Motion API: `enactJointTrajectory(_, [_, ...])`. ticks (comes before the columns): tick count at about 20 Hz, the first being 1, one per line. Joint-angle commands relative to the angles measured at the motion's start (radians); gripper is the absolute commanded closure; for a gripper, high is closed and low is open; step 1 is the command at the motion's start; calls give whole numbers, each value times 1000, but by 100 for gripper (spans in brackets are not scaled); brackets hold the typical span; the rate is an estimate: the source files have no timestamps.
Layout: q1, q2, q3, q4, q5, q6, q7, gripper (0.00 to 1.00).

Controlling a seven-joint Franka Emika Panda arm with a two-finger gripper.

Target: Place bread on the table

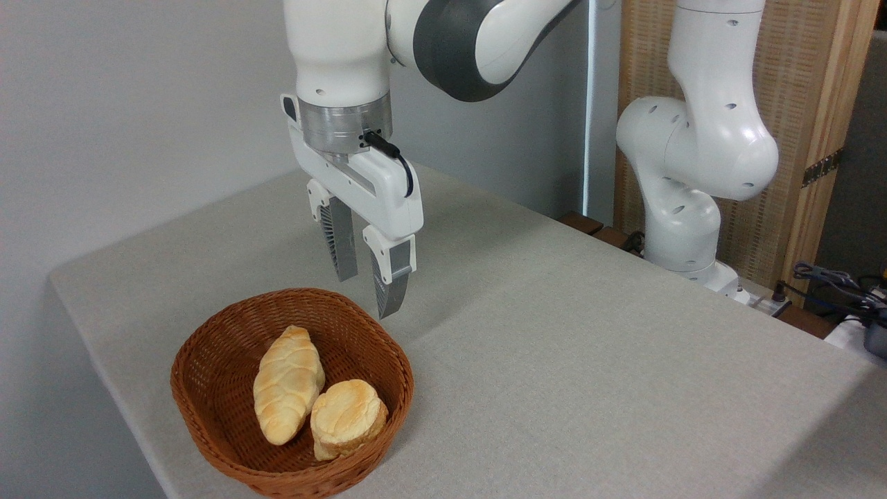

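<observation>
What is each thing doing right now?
Gripper: open, empty, hanging above the basket's back rim.
Short roll: lying in the basket, touching the long loaf.
Long loaf: lying in the basket.
Basket: upright on the table.

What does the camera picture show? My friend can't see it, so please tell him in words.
A white robot arm's open gripper hangs above the back rim of a brown wicker basket on a grey table. Inside lie a short bread and a longer loaf, touching.
</observation>
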Motion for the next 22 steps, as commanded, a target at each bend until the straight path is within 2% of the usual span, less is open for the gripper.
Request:
enactJointTrajectory(1, [-5, -5, 10, 10, 5, -17, 13, 0])
enactJointTrajectory(15, [-5, -5, 9, 10, 7, -11, 18, 0])
enactJointTrajectory(19, [-5, 3, 9, 8, 7, 28, 56, 0])
enactJointTrajectory(22, [-4, 15, 10, 8, 7, 70, 129, 0])
